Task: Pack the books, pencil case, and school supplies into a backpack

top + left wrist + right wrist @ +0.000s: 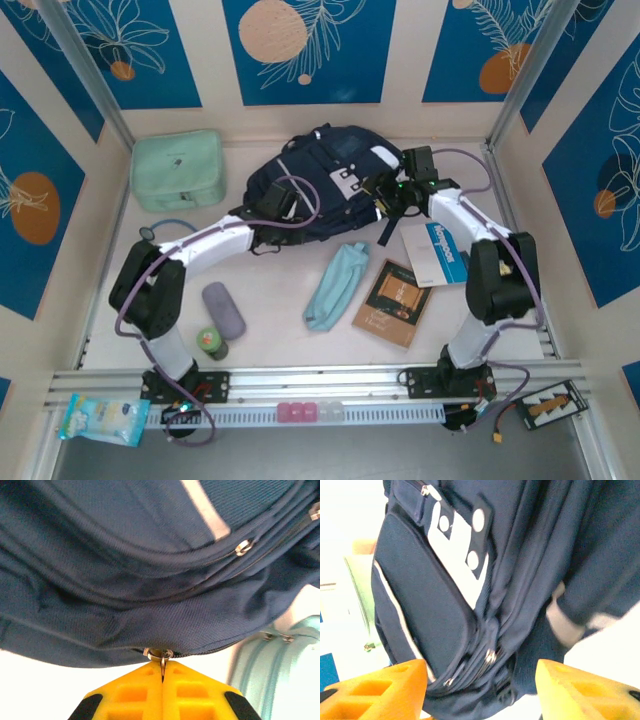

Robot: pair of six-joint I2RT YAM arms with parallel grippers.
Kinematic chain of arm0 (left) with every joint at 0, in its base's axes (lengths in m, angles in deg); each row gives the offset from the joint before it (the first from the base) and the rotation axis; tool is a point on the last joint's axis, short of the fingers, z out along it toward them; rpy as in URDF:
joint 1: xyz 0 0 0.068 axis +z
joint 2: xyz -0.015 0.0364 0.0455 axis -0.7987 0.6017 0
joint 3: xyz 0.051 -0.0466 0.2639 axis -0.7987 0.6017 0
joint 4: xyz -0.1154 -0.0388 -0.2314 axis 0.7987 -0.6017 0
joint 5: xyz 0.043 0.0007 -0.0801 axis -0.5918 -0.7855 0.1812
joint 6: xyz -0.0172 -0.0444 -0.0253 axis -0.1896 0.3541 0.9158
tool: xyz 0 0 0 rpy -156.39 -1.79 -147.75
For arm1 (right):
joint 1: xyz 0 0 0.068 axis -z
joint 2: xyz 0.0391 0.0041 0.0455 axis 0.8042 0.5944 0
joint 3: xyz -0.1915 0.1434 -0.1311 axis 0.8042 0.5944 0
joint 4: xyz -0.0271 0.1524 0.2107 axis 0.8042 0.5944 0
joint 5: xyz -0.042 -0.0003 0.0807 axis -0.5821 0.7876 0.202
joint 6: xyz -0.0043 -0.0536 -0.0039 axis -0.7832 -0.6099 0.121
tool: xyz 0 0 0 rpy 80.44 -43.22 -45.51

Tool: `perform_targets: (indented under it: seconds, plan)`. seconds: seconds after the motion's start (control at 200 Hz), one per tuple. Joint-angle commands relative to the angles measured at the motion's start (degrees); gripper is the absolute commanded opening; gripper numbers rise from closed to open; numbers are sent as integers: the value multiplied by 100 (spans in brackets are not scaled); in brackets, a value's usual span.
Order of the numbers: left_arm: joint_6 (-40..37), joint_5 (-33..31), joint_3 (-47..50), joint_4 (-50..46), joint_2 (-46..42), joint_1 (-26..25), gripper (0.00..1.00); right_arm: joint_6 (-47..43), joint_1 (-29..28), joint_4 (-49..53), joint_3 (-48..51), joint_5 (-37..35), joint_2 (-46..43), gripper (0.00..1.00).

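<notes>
The navy backpack (325,170) with white patches lies at the back middle of the table. My left gripper (291,203) is at its near left edge. In the left wrist view the yellow fingers (130,695) are shut on a metal zipper pull (163,656) at the backpack's (150,580) seam. My right gripper (393,192) is at the backpack's right side, open. Its fingers (380,690) stand wide apart around a bunch of zippers (490,656) without touching them. The light-blue pencil case (335,285), a brown book (392,302), a white and blue book (432,252) and the greyish-purple case (223,310) lie on the table in front.
A mint-green bag (178,170) stands at the back left. A small green bottle (211,343) stands near the left arm's base. A pale teal zipped thing (280,670) lies just beyond the backpack in the left wrist view. The right forearm hangs over the white and blue book.
</notes>
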Motion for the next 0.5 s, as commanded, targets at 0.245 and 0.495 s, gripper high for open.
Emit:
perform_targets:
  seconds: [0.245,0.495]
  plan:
    - [18,1073,-1535,112,862,-435,0,1691,-684,-682,813,276,-482,65]
    - [8,1101,-2107,85,1095,-449,0,2861,-563,-1366,1291,52,-354,66]
